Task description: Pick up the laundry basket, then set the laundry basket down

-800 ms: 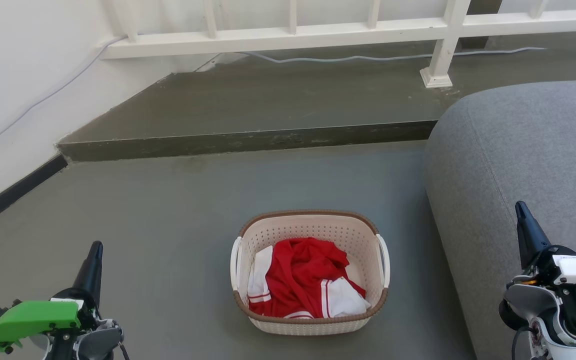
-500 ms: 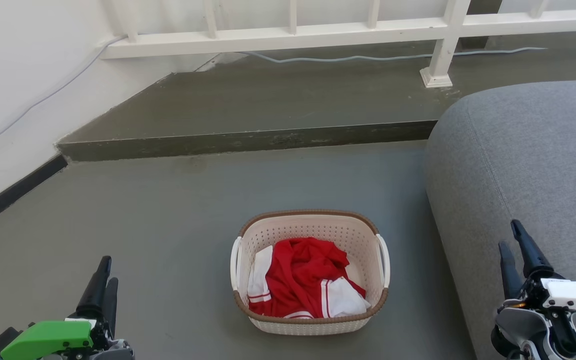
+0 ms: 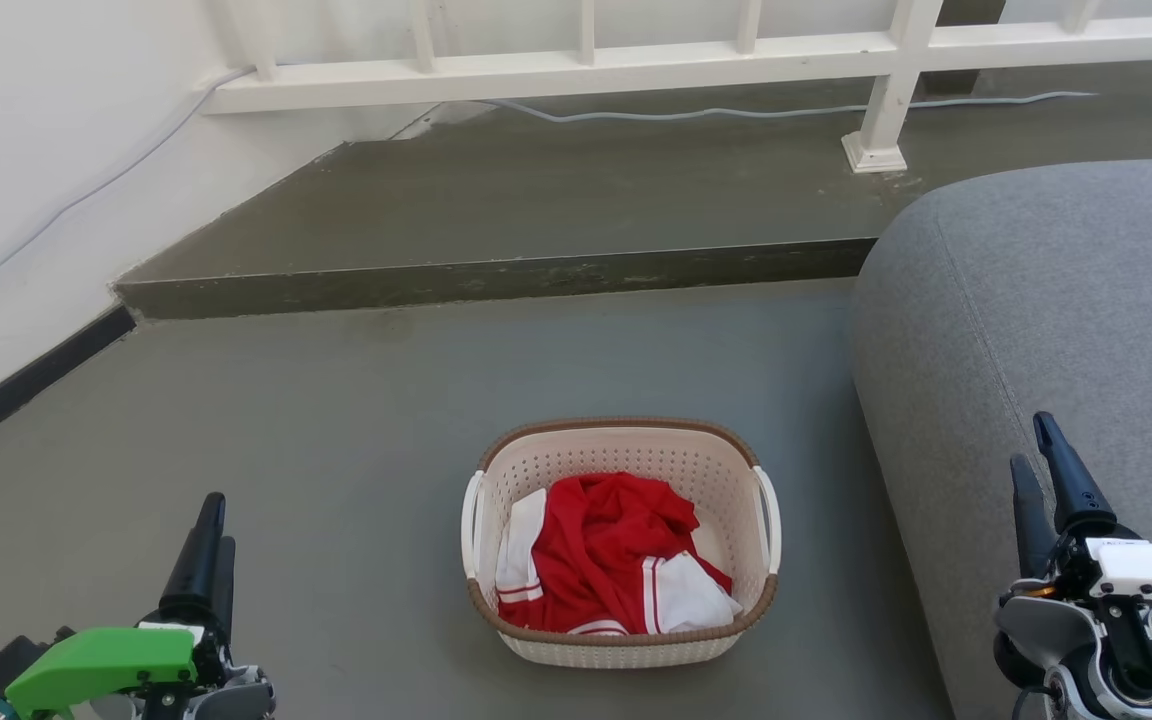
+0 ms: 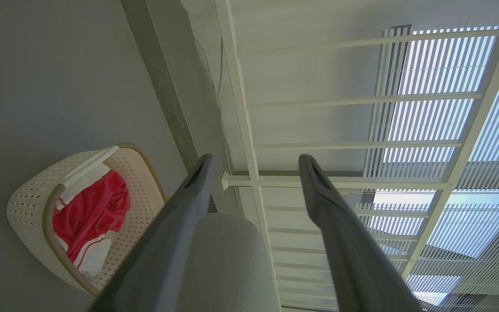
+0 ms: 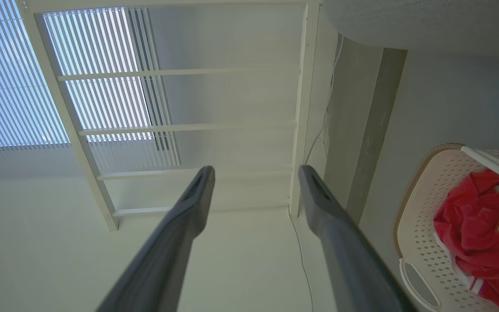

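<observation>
The laundry basket (image 3: 616, 650) is cream perforated plastic with a brown rim and white side handles. It stands on the grey floor in the lower middle of the head view, with red and white clothes (image 3: 606, 550) inside. My left gripper (image 3: 218, 520) is low at the left, well apart from the basket, and is open and empty. Over at the right, in front of the sofa, my right gripper (image 3: 1030, 440) is also open and empty. The left gripper (image 4: 256, 160) has the basket (image 4: 28, 203) off to its right. The right gripper (image 5: 256, 170) has the basket (image 5: 422, 203) at its left.
A grey sofa (image 3: 1036, 300) stands close to the basket's right side. Behind the basket is a raised concrete step (image 3: 496, 280) with a white railing (image 3: 586, 75) and a cable (image 3: 696, 113) on it. A white wall (image 3: 26, 150) runs along the left.
Both grippers have opened, so two fingers of each gripper show now instead of one. The left gripper sits slightly lower. The basket has not moved.
</observation>
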